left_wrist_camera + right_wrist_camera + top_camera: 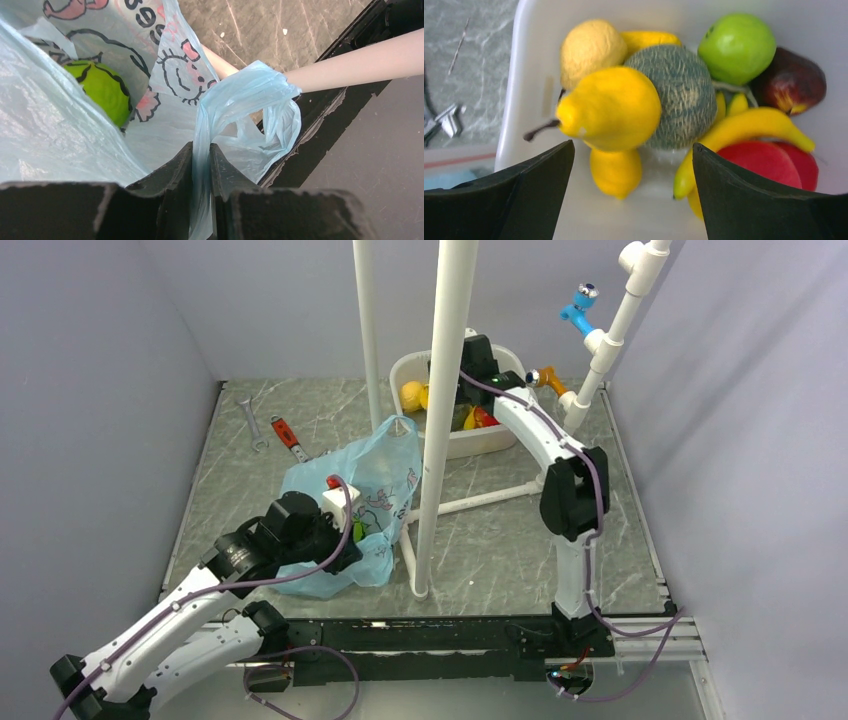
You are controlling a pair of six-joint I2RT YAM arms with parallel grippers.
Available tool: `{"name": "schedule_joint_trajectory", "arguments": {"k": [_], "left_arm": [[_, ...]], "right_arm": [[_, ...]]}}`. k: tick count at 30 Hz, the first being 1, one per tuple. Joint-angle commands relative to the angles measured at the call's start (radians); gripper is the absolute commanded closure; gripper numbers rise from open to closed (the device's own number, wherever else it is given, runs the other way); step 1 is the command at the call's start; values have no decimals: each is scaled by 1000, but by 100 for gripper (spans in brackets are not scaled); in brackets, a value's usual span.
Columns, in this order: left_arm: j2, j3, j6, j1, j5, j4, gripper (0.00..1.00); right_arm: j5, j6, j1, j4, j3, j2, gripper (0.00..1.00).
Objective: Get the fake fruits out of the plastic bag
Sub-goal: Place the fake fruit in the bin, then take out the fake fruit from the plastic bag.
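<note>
Left gripper (pixel 201 150) clamped on thin handle film of plastic bag (pixel 240 95). Green fake fruit (pixel 102 90) lay inside bag, near mouth. Right gripper (pixel 633 146) stood wide apart, empty, above other fake fruits (pixel 614 107) in white tub (pixel 524 40). Risks: film slipping or tearing under pull; handle-only lift collapsing bag mouth, trapping fruit.
</note>
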Motion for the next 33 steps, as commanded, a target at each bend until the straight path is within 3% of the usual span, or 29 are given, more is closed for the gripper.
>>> {"name": "schedule_joint_trajectory", "arguments": {"k": [1, 7, 12, 15, 19, 23, 33], "left_arm": [[-28, -11, -64, -5, -15, 27, 80], [-42, -18, -72, -4, -11, 22, 85], [-36, -8, -90, -5, -41, 1, 96], [-32, -3, -94, -4, -46, -7, 99], [-37, -9, -107, -4, -62, -5, 100], [-14, 6, -128, -5, -64, -41, 100], [-6, 26, -165, -6, -87, -98, 100]], "right_arm": [[-60, 19, 23, 49, -178, -222, 11], [-168, 73, 35, 205, -481, -491, 9], [-513, 75, 75, 308, -652, -611, 14], [-632, 28, 151, 352, -731, -644, 16], [-591, -25, 284, 383, -778, -612, 19], [-605, 3, 336, 444, -764, -523, 25], [-644, -133, 426, 455, -643, -264, 16]]}}
